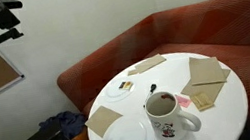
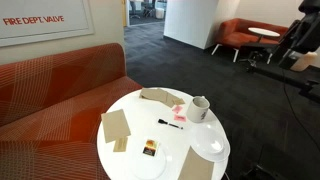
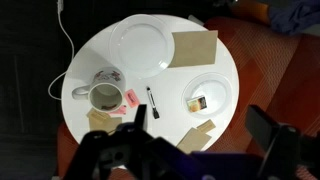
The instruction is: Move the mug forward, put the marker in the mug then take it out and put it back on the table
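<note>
The white mug (image 3: 103, 95) with a dark print stands upright near the rim of the round white table (image 3: 170, 80); both exterior views show the mug (image 1: 169, 112) (image 2: 199, 108). The black marker (image 3: 152, 102) lies flat on the table just beside the mug, with pink packets (image 3: 131, 100) between them, and it also shows in an exterior view (image 2: 168, 123). My gripper (image 3: 203, 125) hangs high above the table, open, with nothing between its dark fingers (image 3: 140, 115). I can make it out in the exterior views.
A large empty plate (image 3: 142, 42) and a small plate (image 3: 205, 93) holding a packet sit on the table. Brown napkins (image 3: 195, 45) (image 3: 195, 135) lie around them. A red sofa (image 1: 199, 28) curves behind the table. A white cable (image 3: 62, 60) lies on the dark floor.
</note>
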`<state>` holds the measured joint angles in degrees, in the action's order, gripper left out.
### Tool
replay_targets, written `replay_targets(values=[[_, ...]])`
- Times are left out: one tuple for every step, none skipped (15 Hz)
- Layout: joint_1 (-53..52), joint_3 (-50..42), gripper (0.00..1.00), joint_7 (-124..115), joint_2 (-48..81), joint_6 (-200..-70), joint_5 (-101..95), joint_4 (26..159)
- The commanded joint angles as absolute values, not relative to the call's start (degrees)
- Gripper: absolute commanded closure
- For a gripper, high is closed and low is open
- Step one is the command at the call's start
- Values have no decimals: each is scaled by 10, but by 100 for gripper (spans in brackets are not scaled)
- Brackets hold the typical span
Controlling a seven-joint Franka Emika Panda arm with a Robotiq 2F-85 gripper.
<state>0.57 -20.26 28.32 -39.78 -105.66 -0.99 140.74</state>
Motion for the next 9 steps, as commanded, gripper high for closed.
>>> replay_targets(values=[[17,-194,0,289,-395,-1055,-3,1406],[17,-194,0,289,-395,-1055,-3,1406],[17,-194,0,289,-395,-1055,-3,1406],[17,-194,0,289,-395,-1055,-3,1406],[17,-194,0,289,-395,-1055,-3,1406],[17,-194,0,289,-395,-1055,-3,1406],[17,-190,0,285,-394,-1061,-5,1408],[19,-184,0,275,-392,-1071,-7,1412],[19,-178,0,266,-387,-1082,-9,1416]])
